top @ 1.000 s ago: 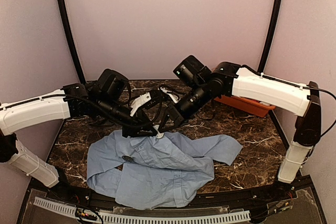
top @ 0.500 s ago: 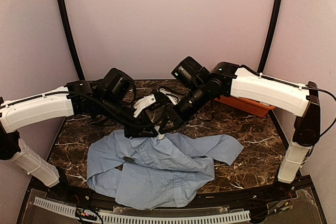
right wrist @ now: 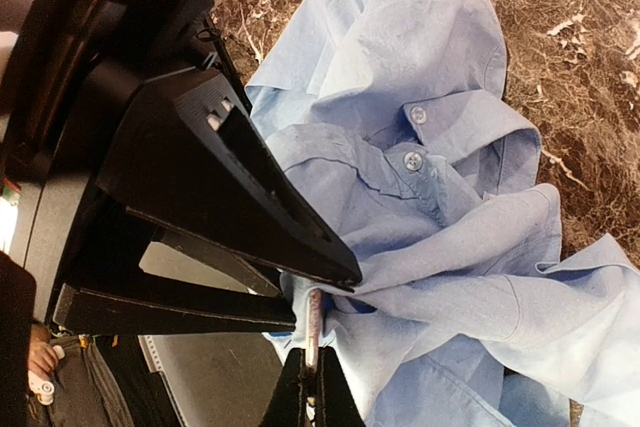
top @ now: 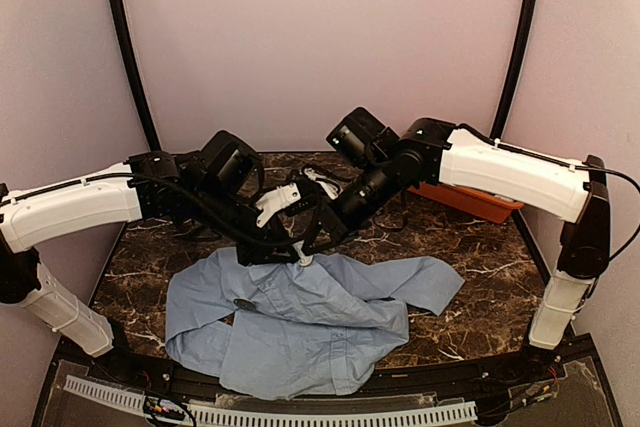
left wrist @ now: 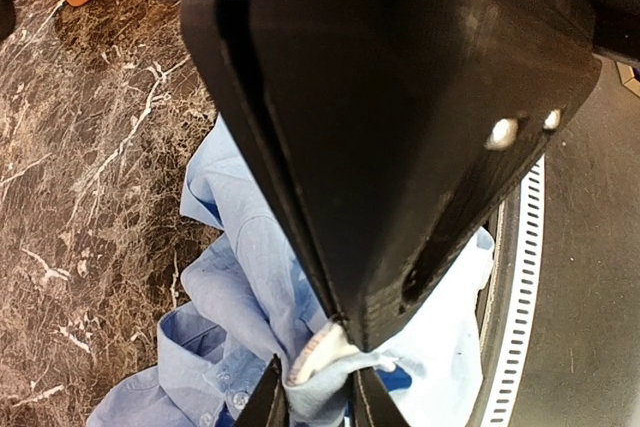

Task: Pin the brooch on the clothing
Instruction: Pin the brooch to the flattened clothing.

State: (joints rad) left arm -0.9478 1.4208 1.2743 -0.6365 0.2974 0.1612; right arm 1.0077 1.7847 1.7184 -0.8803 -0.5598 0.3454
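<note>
Top external: left claw (top: 292,250) pinches the shirt (top: 320,327) at its far edge, right claw holds the brooch there, tips nearly touching. Dark disc lies on shirt, nearward-left of both; left claw nearer.

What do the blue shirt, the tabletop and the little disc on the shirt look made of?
Shirt: thin woven cloth, matte; it creases and folds softly. Tabletop: dark marble or a marble-look laminate, glossy, with white veins. Disc: dark, too small to tell.

A robot lab booth — plain lilac walls (top: 320,37), marble tabletop (top: 480,247), 2 white arms (top: 70,212).
</note>
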